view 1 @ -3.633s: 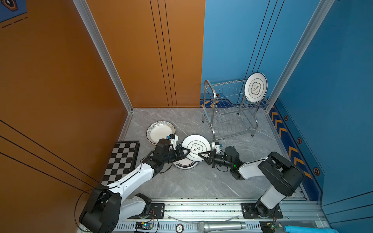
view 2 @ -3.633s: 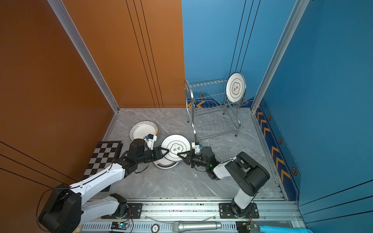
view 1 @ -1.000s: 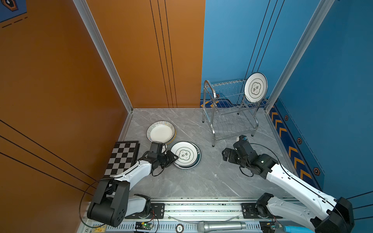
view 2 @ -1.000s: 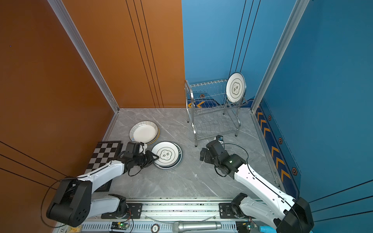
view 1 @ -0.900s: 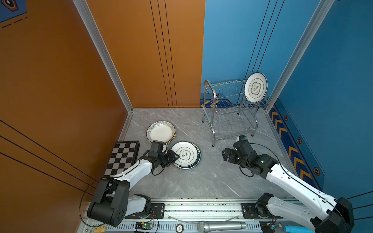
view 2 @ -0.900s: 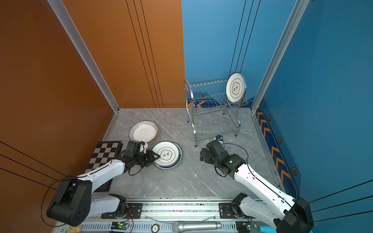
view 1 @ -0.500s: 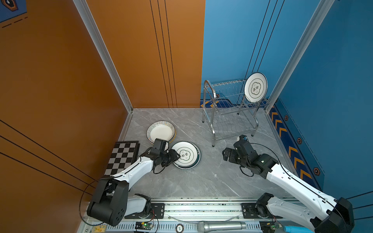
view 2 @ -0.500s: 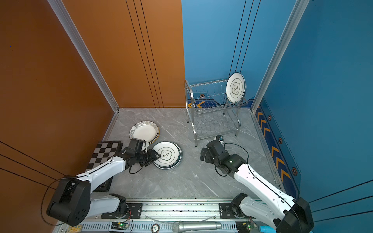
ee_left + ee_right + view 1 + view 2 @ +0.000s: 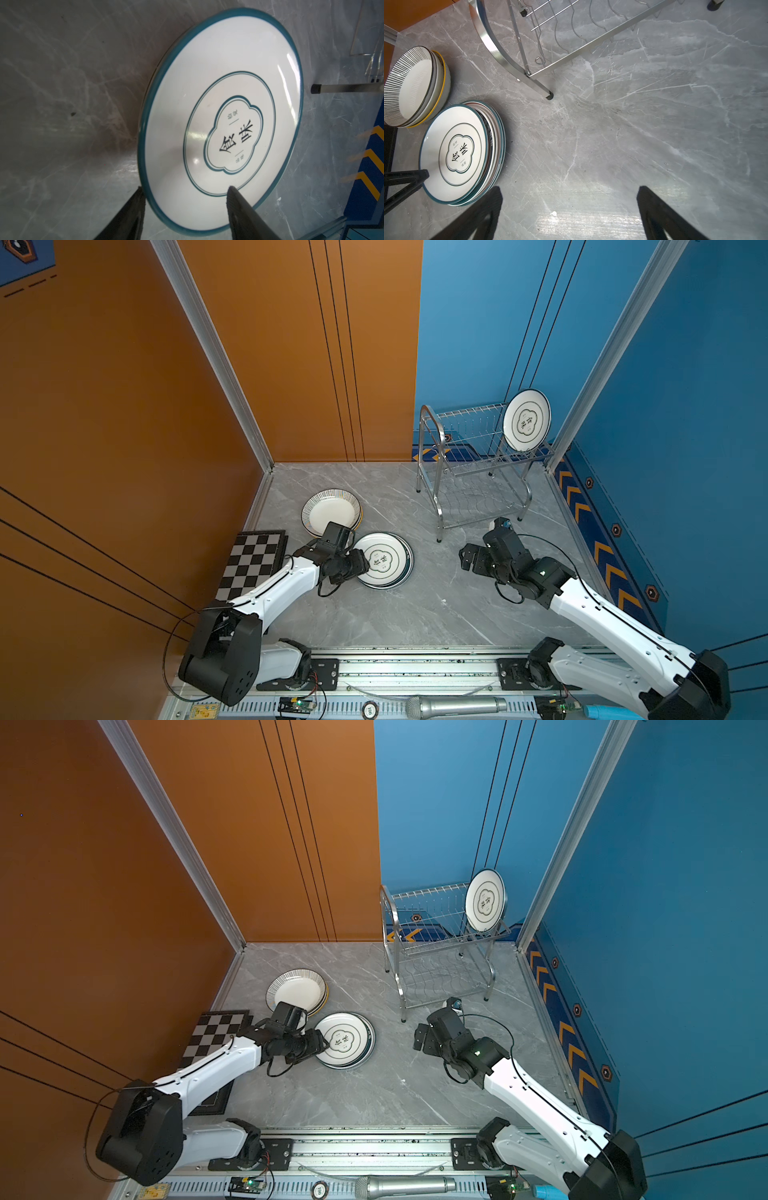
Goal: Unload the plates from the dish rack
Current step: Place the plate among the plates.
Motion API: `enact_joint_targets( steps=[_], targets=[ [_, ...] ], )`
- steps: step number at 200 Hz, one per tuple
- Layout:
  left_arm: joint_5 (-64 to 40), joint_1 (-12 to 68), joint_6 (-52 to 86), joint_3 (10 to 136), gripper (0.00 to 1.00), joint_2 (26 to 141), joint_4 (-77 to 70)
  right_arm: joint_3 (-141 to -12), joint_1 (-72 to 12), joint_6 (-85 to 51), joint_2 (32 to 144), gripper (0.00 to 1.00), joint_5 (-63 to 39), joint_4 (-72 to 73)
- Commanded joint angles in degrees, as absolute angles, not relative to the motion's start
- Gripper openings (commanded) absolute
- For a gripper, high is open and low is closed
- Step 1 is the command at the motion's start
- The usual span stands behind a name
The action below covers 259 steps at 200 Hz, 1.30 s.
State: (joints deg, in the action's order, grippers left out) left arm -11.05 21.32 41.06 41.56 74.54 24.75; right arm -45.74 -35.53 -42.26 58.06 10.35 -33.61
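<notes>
Dish rack (image 9: pixel 492 48), far right: one character plate (image 9: pixel 526 420) upright on the upper tier, not yet unloaded. Plate stack (image 9: pixel 405 569), near left: teal-rimmed plate (image 9: pixel 207 83) topmost; left gripper (image 9: pixel 185 191) parted astride its rim, apparently letting go. Right gripper (image 9: pixel 569 188) wide, empty.

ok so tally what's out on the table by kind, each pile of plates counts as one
dish rack: 1
plate standing in it: 1
plate piles lying flat: 2, striped-rim pile, teal-rim pile
chequered board: 1
total: 5
</notes>
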Motion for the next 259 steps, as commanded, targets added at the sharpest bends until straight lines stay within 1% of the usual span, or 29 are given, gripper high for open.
enact_joint_targets(
  steps=[1, 151, 187, 199, 209, 228, 259],
  targets=[
    [-8.02, 22.11, 38.95, 43.68, 0.64, 75.36, 28.65, -46.23, -35.09, -41.47, 57.06, 1.00, 10.09, -35.38],
    [-7.56, 24.97, 35.83, 49.39, 0.65, 81.36, 29.72, -44.87, -33.26, -40.87, 55.54, 1.00, 8.96, -35.15],
    [-5.25, 25.26, 36.00, 49.80, 0.67, 80.77, 31.70, -45.85, -32.14, -39.81, 55.58, 1.00, 8.28, -35.24],
    [-3.67, 25.12, 35.88, 49.91, 0.69, 79.48, 33.30, -46.82, -31.15, -38.80, 55.38, 1.00, 8.12, -35.62],
    [-2.84, 24.71, 35.78, 49.62, 0.73, 78.17, 34.20, -47.97, -29.92, -37.70, 55.17, 1.00, 7.80, -36.20],
    [-1.33, 23.95, 35.21, 49.26, 0.76, 75.67, 35.83, -50.81, -26.89, -34.42, 54.46, 1.00, 6.25, -36.67],
    [-1.40, 21.84, 33.88, 48.36, 0.78, 72.46, 37.18, -57.42, -18.43, -29.24, 54.05, 1.00, 2.76, -37.78]
  ],
)
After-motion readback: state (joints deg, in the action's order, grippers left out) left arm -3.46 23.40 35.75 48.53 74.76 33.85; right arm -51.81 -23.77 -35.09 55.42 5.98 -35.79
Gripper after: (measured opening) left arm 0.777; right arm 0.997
